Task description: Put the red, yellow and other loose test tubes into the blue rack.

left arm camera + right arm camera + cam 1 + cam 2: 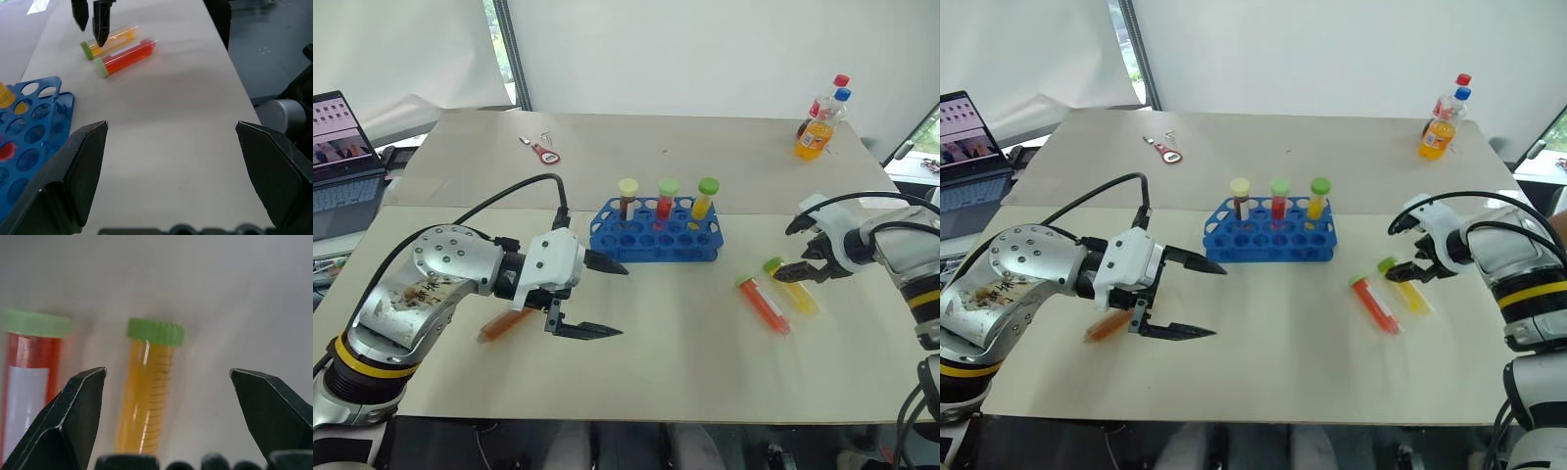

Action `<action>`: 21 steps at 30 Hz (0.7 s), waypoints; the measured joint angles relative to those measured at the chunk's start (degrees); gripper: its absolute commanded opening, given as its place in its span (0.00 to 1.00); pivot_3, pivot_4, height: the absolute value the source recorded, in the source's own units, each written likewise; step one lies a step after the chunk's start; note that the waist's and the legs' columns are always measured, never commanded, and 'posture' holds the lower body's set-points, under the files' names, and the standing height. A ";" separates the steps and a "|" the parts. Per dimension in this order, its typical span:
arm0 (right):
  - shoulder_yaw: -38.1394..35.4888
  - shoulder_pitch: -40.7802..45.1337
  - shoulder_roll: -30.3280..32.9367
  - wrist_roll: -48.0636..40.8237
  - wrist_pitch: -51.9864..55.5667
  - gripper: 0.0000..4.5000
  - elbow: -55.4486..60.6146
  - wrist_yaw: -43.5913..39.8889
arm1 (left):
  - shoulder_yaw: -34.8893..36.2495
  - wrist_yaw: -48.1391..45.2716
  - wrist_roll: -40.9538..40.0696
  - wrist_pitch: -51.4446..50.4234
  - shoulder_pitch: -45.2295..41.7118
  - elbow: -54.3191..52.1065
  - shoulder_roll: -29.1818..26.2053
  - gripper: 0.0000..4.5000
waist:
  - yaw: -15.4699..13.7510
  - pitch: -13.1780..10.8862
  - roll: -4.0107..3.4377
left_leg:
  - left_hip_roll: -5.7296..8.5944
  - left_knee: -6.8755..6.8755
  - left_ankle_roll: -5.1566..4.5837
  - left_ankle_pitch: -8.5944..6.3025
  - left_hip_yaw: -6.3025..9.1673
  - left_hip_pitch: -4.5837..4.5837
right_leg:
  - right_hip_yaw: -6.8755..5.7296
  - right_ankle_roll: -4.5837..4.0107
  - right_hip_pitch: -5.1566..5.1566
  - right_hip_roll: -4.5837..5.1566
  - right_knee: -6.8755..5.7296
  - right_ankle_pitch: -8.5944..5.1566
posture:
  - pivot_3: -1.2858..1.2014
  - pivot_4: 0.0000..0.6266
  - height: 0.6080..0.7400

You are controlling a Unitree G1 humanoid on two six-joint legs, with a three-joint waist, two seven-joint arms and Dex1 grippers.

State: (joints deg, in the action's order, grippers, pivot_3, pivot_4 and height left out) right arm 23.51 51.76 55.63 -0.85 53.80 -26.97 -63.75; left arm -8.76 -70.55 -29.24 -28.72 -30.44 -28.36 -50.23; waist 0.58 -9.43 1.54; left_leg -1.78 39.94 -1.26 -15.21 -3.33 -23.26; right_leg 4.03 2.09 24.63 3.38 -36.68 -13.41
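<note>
Here the red tube [29, 396] has a blank white label. Right gripper [796, 274] hangs wide over the yellow tube [795, 290]; left gripper [607, 299] is wide, empty, pointing sideways.

The rack [656, 233] is showing bright blue. The loose tubes [764, 304] are showing red and yellow, both green-capped, and orange-brown.
</note>
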 measured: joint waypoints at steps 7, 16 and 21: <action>3.16 1.20 -1.52 2.70 -0.99 0.66 -4.77 -4.59 | -1.43 -0.23 1.52 1.98 -0.05 0.06 1.21 1.00 | 0.17 0.00 0.00 | -0.01 0.01 0.00 0.00 0.01 0.02 | 0.01 0.00 0.00 -0.01 -0.04 0.00 | 0.52 0.24 0.95; 3.11 1.55 -2.09 2.94 0.83 0.20 -4.75 -7.59 | -1.60 -0.03 2.55 2.37 0.16 0.18 2.20 1.00 | 0.09 0.00 0.00 | 0.00 0.04 0.00 0.00 0.03 0.02 | 0.00 0.00 0.00 0.00 -0.05 0.00 | 0.52 0.24 0.95; -0.08 1.54 -1.25 0.60 1.74 0.20 0.32 -9.55 | 1.15 1.05 0.35 -0.40 4.41 1.71 2.04 1.00 | 0.36 -0.02 -0.04 | -0.04 0.02 0.00 0.00 0.04 -0.11 | 0.05 0.00 0.28 0.00 -0.21 0.00 | 0.52 0.24 0.95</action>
State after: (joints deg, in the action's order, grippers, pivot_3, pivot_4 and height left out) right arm 23.43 53.30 54.38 -0.24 55.54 -26.65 -73.30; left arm -7.60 -69.50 -28.89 -29.12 -26.04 -26.64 -48.20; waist 0.95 -9.45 1.50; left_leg -1.82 39.96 -1.26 -15.21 -3.30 -23.38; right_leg 4.08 2.09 24.91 3.38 -36.88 -13.41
